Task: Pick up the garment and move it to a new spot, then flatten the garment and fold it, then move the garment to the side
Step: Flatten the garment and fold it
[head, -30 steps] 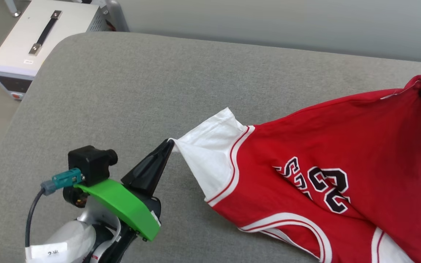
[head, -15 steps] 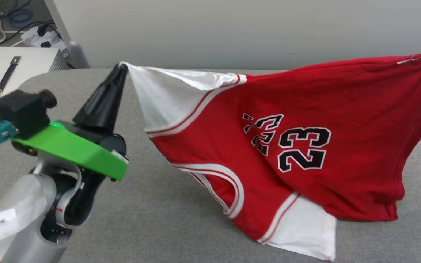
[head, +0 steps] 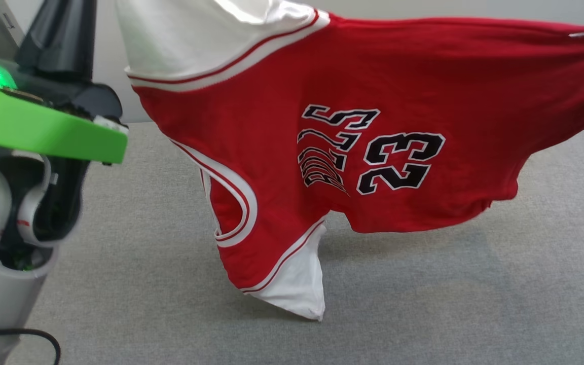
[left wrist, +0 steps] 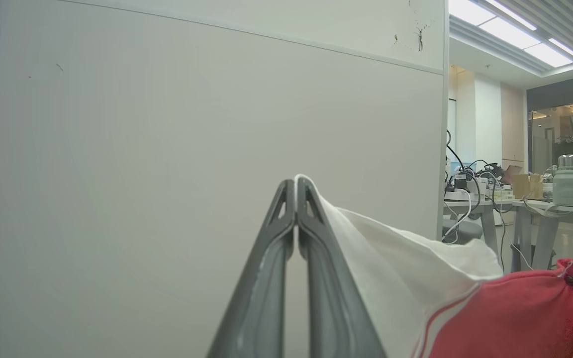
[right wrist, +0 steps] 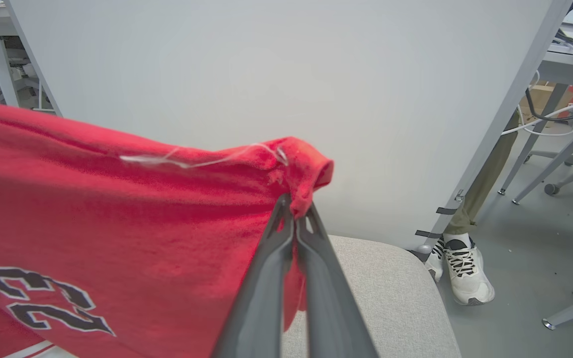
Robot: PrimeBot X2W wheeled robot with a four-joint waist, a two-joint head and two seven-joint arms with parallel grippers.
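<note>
The garment (head: 403, 76), a red jersey with white sleeves, striped trim and a black "23", hangs stretched between my two arms above the grey cushion (head: 424, 294). Its lower white sleeve dangles close to the cushion. My left gripper (left wrist: 295, 181) is shut on the tip of a white sleeve (left wrist: 391, 258); its dark fingers (head: 61, 35) show at the head view's upper left. My right gripper (right wrist: 296, 204) is shut on a bunched red corner (right wrist: 306, 169) of the garment. In the left wrist view that red corner (left wrist: 540, 308) is at the lower right.
A pale partition wall (right wrist: 266, 74) stands behind the cushion. A person's leg and white sneaker (right wrist: 463, 271) are beside the cushion's right end, near desk legs and cables. Desks with equipment (left wrist: 540, 189) lie past the wall's edge.
Both grippers have risen with the garment, lifting it off the cushion until it hangs spread in the air. The head camera has tilted up, so the whole view shifted.
</note>
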